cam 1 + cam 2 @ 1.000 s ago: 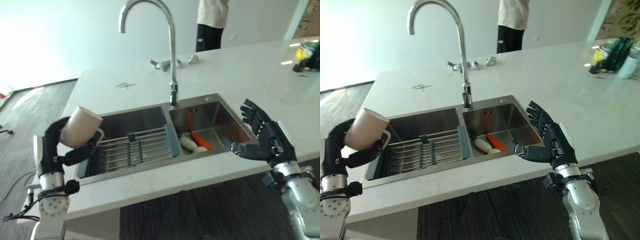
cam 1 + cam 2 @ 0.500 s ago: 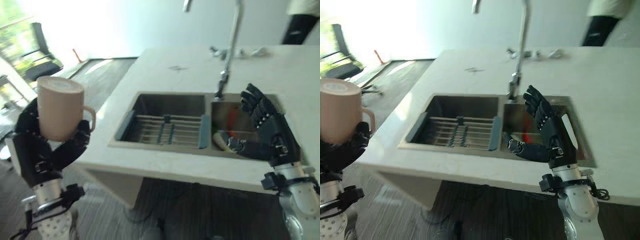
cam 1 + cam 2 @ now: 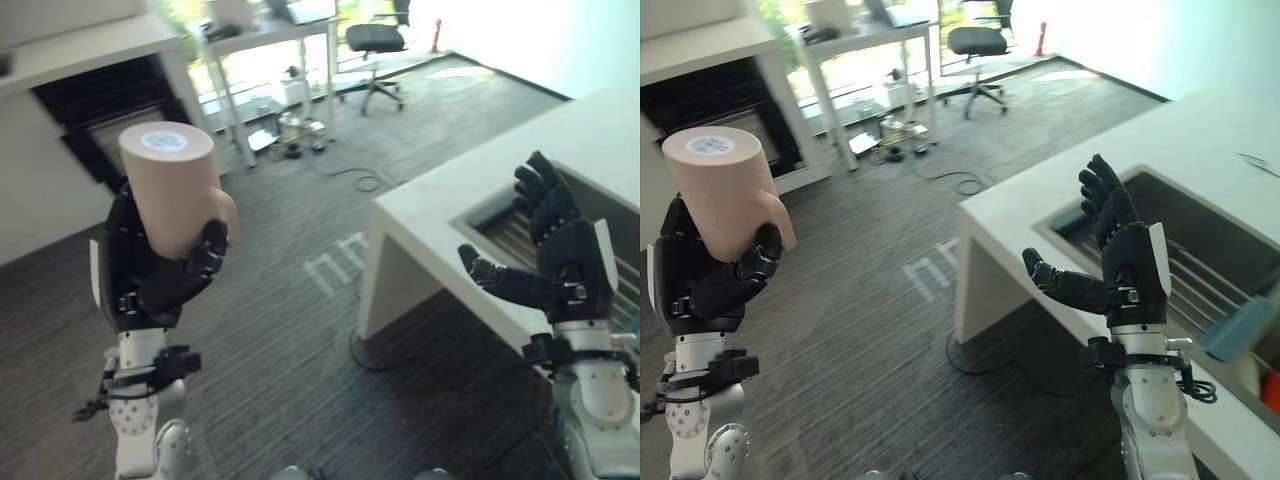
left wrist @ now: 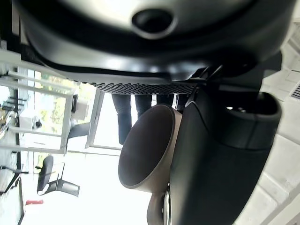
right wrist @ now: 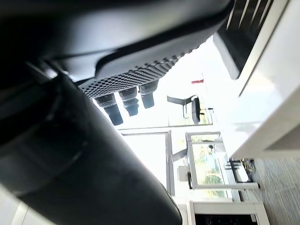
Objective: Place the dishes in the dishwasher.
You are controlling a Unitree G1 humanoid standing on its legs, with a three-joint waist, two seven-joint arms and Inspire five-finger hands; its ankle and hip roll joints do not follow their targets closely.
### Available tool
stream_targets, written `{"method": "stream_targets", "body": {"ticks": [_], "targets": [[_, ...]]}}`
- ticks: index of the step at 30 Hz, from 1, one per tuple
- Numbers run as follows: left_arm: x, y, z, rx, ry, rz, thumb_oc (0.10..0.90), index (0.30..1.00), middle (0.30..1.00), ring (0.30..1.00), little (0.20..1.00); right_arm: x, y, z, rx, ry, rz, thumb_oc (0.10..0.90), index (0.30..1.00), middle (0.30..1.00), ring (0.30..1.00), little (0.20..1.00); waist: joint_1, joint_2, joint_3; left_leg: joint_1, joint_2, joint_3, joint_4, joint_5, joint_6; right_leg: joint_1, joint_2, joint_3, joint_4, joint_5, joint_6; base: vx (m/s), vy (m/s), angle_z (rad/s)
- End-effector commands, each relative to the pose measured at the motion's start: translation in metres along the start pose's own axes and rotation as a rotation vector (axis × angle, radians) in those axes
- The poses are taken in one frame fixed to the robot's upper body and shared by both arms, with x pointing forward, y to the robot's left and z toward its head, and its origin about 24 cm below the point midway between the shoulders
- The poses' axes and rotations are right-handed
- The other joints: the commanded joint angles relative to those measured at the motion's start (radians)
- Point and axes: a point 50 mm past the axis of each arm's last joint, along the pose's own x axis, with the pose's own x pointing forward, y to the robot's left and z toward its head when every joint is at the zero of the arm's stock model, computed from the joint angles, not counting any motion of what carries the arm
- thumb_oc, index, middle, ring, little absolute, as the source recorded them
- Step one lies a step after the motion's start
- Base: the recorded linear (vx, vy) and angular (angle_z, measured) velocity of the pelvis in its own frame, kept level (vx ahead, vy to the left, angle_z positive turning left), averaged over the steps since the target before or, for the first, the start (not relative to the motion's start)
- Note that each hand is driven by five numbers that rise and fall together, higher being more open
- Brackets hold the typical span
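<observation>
One mug point(image 3: 172, 190): upside down, held above the floor point(image 3: 300, 330), well apart from the sink point(image 3: 1200, 240).
Left robot hand point(image 3: 150, 275): curled round mug.
Right robot hand point(image 3: 1125, 270): spread wide, beside the surface point(image 3: 1040, 200) edge.

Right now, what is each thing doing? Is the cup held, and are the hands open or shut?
Cup: upside down, held up in the air over the floor.
Left hand: shut round the cup.
Right hand: open, fingers spread, holding nothing, beside the counter's corner.
Sink: a rack lies across it.
Office chair: standing, nobody on it.
</observation>
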Motion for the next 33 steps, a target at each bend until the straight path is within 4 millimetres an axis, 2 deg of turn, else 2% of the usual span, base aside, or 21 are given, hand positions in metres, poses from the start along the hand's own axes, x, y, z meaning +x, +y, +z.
{"method": "stream_targets", "body": {"ticks": [1,2,3,4,5,6,7,8,10,13,18,22,23,26,31,32,33], "targets": [[0.021,-0.020,0.054,0.026,-0.290,-0.139,0.400,0.300,0.300,0.300,0.300,0.016,-0.004,0.041,0.027,-0.273,-0.069,0.800,0.900,0.900,0.900,0.900,-0.032,0.044,-0.041,0.045,0.077,-0.069,0.033,-0.132,-0.103,0.019,0.109,-0.082,-0.022,-0.032,0.046,0.10,0.362,0.53],[0.022,-0.020,0.054,0.030,-0.286,-0.135,0.400,0.300,0.300,0.300,0.300,0.016,-0.002,0.041,0.042,-0.269,-0.065,0.800,0.900,0.900,0.900,0.900,-0.029,0.049,-0.040,0.041,0.072,-0.089,0.033,-0.133,-0.098,0.019,0.111,-0.075,-0.006,-0.032,0.044,0.11,0.240,0.49],[0.024,-0.023,0.052,0.037,-0.279,-0.142,0.400,0.300,0.300,0.300,0.300,0.014,-0.001,0.040,0.051,-0.266,-0.060,0.800,0.900,0.900,0.900,0.900,-0.043,0.049,-0.037,0.014,0.059,-0.153,0.033,-0.123,-0.091,0.004,0.163,0.033,0.008,-0.090,0.032,0.12,0.123,0.45],[0.024,-0.025,0.050,0.034,-0.275,-0.153,0.400,0.300,0.300,0.300,0.300,0.012,-0.003,0.039,0.049,-0.258,-0.064,0.800,0.900,0.900,0.900,0.900,-0.056,0.044,-0.037,-0.002,0.046,-0.192,0.033,-0.117,-0.089,-0.005,0.211,0.108,-0.021,-0.119,0.028,0.09,-0.063,0.87],[0.027,-0.030,0.045,0.009,-0.261,-0.185,0.400,0.300,0.300,0.300,0.300,0.008,-0.011,0.036,0.031,-0.237,-0.074,0.800,0.900,0.900,0.900,0.900,-0.094,0.017,-0.053,-0.070,-0.003,-0.301,0.033,-0.075,-0.086,-0.071,0.313,0.316,-0.032,-0.228,0.009,0.05,-0.127,1.39],[0.027,-0.032,0.043,0.007,-0.260,-0.186,0.400,0.300,0.300,0.300,0.300,0.007,-0.012,0.035,0.030,-0.237,-0.069,0.800,0.900,0.900,0.900,0.900,-0.101,0.012,-0.059,-0.081,-0.014,-0.324,0.033,-0.072,-0.085,-0.083,0.323,0.360,-0.032,-0.244,0.012,0.03,-0.168,2.45],[0.028,-0.034,0.041,0.017,-0.274,-0.180,0.400,0.300,0.300,0.300,0.300,0.007,-0.016,0.034,0.033,-0.247,-0.047,0.800,0.900,0.900,0.900,0.900,-0.122,0.003,-0.079,-0.121,-0.034,-0.369,0.033,-0.065,-0.081,-0.131,0.339,0.460,-0.032,-0.245,0.024,0.03,-0.079,2.62],[0.028,-0.034,0.041,0.017,-0.274,-0.179,0.400,0.300,0.300,0.300,0.300,0.007,-0.017,0.034,0.033,-0.248,-0.045,0.800,0.900,0.900,0.900,0.900,-0.124,0.004,-0.082,-0.125,-0.034,-0.373,0.033,-0.065,-0.081,-0.135,0.341,0.465,-0.032,-0.247,0.024,0.02,-0.133,2.24],[0.028,-0.035,0.040,0.016,-0.267,-0.157,0.400,0.300,0.300,0.300,0.300,0.010,-0.016,0.035,0.046,-0.245,-0.027,0.800,0.900,0.900,0.900,0.900,-0.104,-0.003,-0.100,-0.142,-0.031,-0.377,0.033,-0.063,-0.092,-0.130,0.326,0.439,-0.032,-0.265,0.025,0.01,-0.162,0.89],[0.022,-0.031,0.039,0.033,-0.241,-0.144,0.400,0.300,0.300,0.300,0.300,0.014,-0.011,0.039,0.058,-0.261,-0.011,0.800,0.900,0.900,0.900,0.900,-0.076,-0.007,-0.113,-0.138,-0.028,-0.378,0.033,-0.061,-0.097,-0.123,0.315,0.427,-0.032,-0.273,0.027,0.03,-0.145,0.31],[0.016,-0.021,0.041,0.032,-0.231,-0.089,0.400,0.300,0.300,0.300,0.300,0.017,-0.002,0.037,0.073,-0.248,0.025,0.800,0.900,0.900,0.900,0.900,-0.055,-0.005,-0.115,-0.132,-0.023,-0.384,0.033,-0.061,-0.107,-0.117,0.314,0.419,-0.032,-0.288,0.020,0.03,-0.100,0.19],[0.014,-0.020,0.042,0.041,-0.222,-0.087,0.400,0.300,0.300,0.300,0.300,0.015,-0.002,0.038,0.075,-0.238,0.038,0.800,0.900,0.900,0.900,0.900,-0.063,-0.003,-0.117,-0.127,-0.017,-0.387,0.033,-0.062,-0.108,-0.117,0.321,0.431,-0.032,-0.289,0.018,0.04,-0.079,-0.02],[0.015,-0.035,0.043,-0.030,-0.282,-0.147,0.400,0.300,0.300,0.300,0.300,0.005,-0.003,0.028,0.040,-0.168,0.092,0.800,0.900,0.900,0.900,0.900,-0.130,-0.012,-0.057,-0.071,-0.022,-0.323,0.033,-0.075,-0.087,-0.102,0.371,0.480,-0.032,-0.280,0.007,0.03,-0.049,-0.02],[0.017,-0.035,0.043,-0.021,-0.286,-0.124,0.400,0.300,0.300,0.300,0.300,0.003,-0.006,0.030,0.126,-0.178,0.081,0.800,0.900,0.900,0.900,0.900,-0.131,-0.014,-0.068,-0.072,-0.020,-0.334,0.033,-0.075,-0.092,-0.099,0.377,0.475,-0.032,-0.286,0.005,0.04,-0.064,-0.01],[0.017,-0.030,0.042,-0.025,-0.291,-0.103,0.400,0.300,0.300,0.300,0.300,0.004,-0.005,0.031,0.089,-0.188,0.087,0.800,0.900,0.900,0.900,0.900,-0.125,-0.018,-0.073,-0.066,-0.019,-0.348,0.033,-0.072,-0.099,-0.088,0.390,0.465,-0.032,-0.303,-0.013,0.04,-0.087,0.02],[0.015,-0.027,0.043,-0.015,-0.294,-0.092,0.400,0.300,0.300,0.300,0.300,0.005,-0.005,0.031,0.097,-0.186,0.092,0.800,0.900,0.900,0.900,0.900,-0.118,-0.024,-0.071,-0.055,-0.022,-0.333,0.033,-0.065,-0.106,-0.081,0.386,0.458,-0.032,-0.308,-0.023,0.10,-0.134,0.00],[0.014,-0.025,0.043,-0.018,-0.293,-0.084,0.400,0.300,0.300,0.300,0.300,0.006,-0.005,0.031,0.092,-0.184,0.099,0.800,0.900,0.900,0.900,0.900,-0.110,-0.040,-0.066,-0.038,-0.029,-0.311,0.033,-0.025,-0.116,-0.073,0.371,0.455,-0.032,-0.311,-0.033,0.12,-0.176,-0.03]]}}
